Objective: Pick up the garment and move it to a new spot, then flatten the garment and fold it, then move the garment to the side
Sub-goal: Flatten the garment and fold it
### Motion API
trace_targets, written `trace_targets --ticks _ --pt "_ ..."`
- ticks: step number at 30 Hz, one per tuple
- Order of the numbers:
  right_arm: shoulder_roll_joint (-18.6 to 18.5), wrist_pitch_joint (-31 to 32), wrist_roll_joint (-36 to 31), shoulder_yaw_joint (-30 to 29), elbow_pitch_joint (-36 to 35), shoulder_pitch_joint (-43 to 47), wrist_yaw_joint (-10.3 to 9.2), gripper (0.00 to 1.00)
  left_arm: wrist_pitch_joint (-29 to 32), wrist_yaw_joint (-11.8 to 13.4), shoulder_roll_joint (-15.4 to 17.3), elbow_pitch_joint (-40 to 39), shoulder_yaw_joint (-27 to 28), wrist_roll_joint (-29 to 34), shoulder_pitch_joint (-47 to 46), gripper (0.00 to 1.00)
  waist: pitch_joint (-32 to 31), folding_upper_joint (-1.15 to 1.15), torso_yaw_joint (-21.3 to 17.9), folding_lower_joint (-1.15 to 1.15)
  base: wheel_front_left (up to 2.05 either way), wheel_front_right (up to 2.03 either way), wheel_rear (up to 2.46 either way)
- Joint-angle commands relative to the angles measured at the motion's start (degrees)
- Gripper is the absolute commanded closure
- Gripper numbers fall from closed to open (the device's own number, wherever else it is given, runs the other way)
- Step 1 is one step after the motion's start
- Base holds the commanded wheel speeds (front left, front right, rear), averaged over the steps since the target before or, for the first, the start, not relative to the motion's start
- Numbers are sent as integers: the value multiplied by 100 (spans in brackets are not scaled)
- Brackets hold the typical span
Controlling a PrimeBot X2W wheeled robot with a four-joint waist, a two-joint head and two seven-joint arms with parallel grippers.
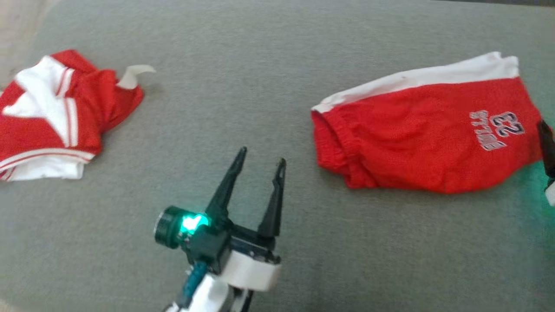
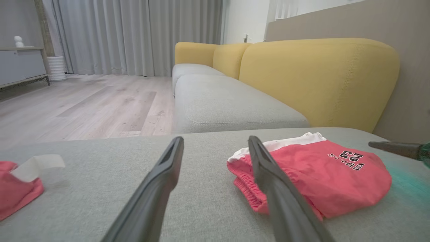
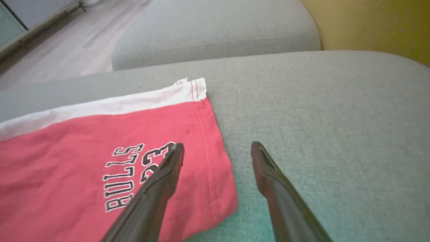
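Red shorts [image 1: 425,134] with a white band and "BULLS 23" print lie folded on the right of the grey cushion [image 1: 243,78]. A crumpled red-and-white jersey [image 1: 56,117] lies at the left. My left gripper [image 1: 262,156] hovers open between the two garments, holding nothing; in its wrist view the shorts [image 2: 322,174] sit just right of its fingers. My right gripper [image 3: 217,148] is open above the printed end of the shorts [image 3: 84,134], one finger over the print and the other over bare cushion. One of its fingers [image 1: 545,138] shows at the head view's right edge.
The cushion is part of a grey sofa with a yellow backrest [image 2: 315,77] behind the shorts. Another seat cushion [image 2: 228,104] extends beyond. Past the cushion's edge lie a wooden floor [image 2: 84,107], curtains [image 2: 134,33] and a low cabinet [image 2: 20,64].
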Motion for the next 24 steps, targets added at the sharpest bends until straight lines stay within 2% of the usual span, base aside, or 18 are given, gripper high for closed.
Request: trace_targets --ticks 1,9,13,19,20,21,22,23,24 --pt "-118 88 -157 -100 100 -163 -4 0 -35 11 -83 -292 289 217 39 0 48 0 289 1 0 0 0" --pt "49 446 -557 -593 1135 -591 -4 0 -35 -126 -355 -534 673 804 468 0 209 0 845 1 0 0 0" --pt "156 686 -297 -578 1167 -583 -4 0 -35 -241 -435 -529 801 930 581 0 220 0 967 1 0 0 0" --pt "105 898 -118 -438 1106 -467 -4 0 -36 -331 -511 -536 943 1030 674 0 232 0 968 1 0 0 0" --pt "99 933 -76 -411 1081 -451 -4 3 -36 -352 -523 -534 959 1045 683 0 239 0 957 1 0 0 0" --pt "99 972 -24 -383 1051 -434 -4 42 -36 -370 -533 -530 975 1058 690 0 246 0 942 1 0 0 0" --pt "95 1014 27 -346 1009 -422 -4 75 -36 -387 -541 -524 994 1068 695 0 256 0 922 1 0 0 0" --pt "85 1041 71 -312 968 -413 -4 100 -36 -403 -549 -517 1013 1076 698 0 265 0 901 1 0 0 0" --pt "72 1055 110 -280 926 -406 -4 100 -36 -417 -555 -510 1031 1086 698 0 274 0 881 1 0 0 0"
